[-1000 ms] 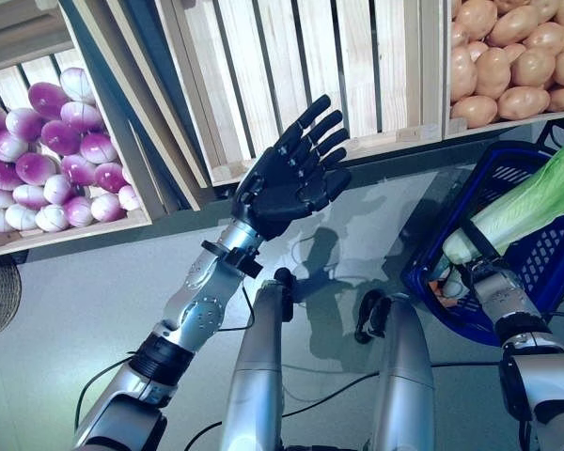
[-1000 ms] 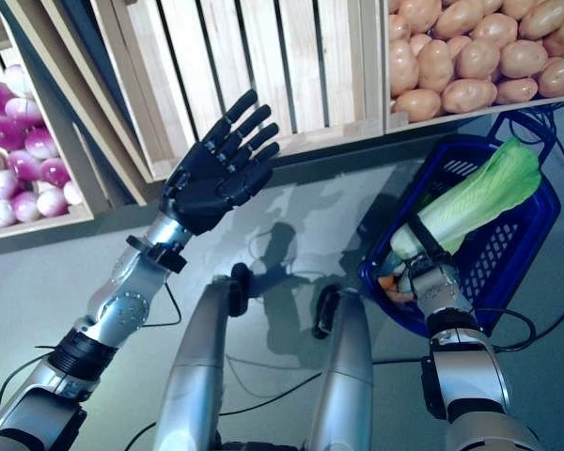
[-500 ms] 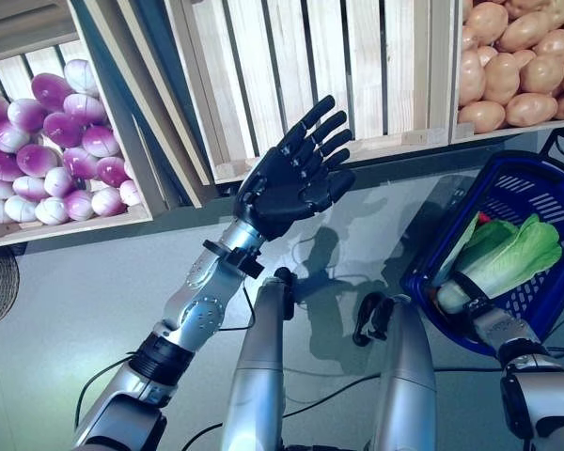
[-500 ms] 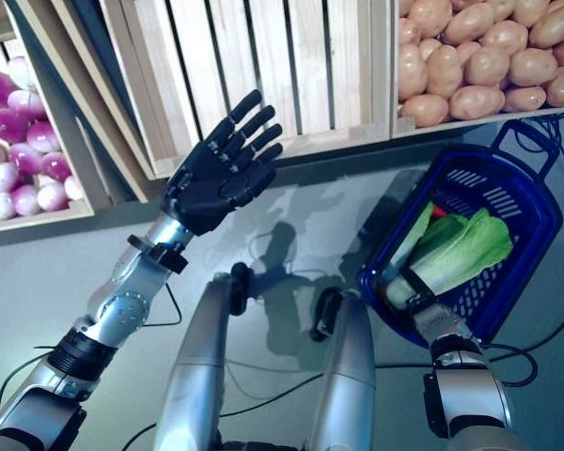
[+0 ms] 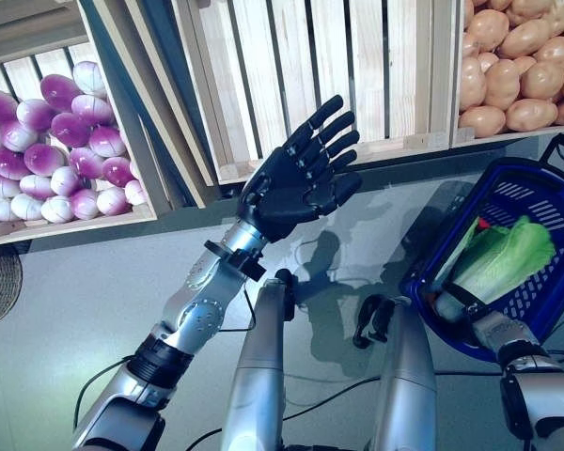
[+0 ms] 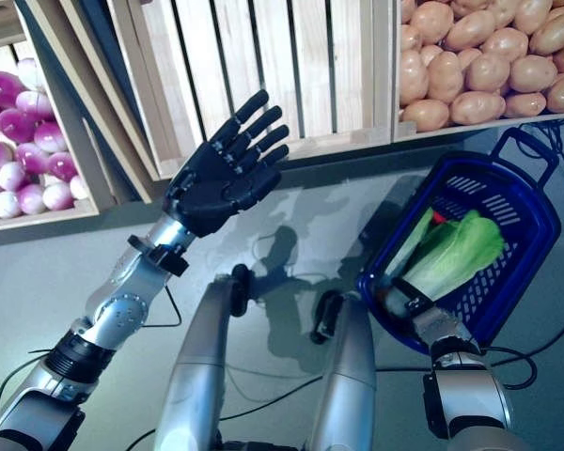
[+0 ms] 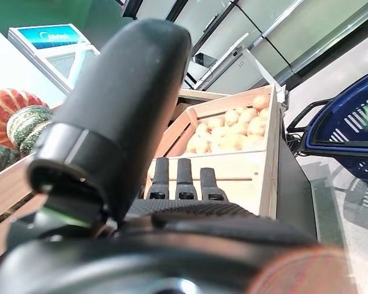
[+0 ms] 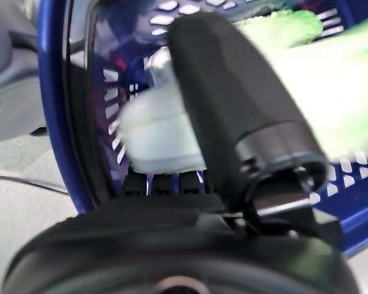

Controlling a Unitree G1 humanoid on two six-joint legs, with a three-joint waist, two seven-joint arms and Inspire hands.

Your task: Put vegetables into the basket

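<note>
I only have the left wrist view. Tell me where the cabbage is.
Observer: The cabbage lies inside the blue basket, the right hand curled on its white stem.
Operator: Report the left hand.
Observer: The left hand is raised open and empty, before the empty middle crate.
Operator: Tell me what else the basket holds.
Observer: Something red shows beside the cabbage; I cannot tell what.
</note>
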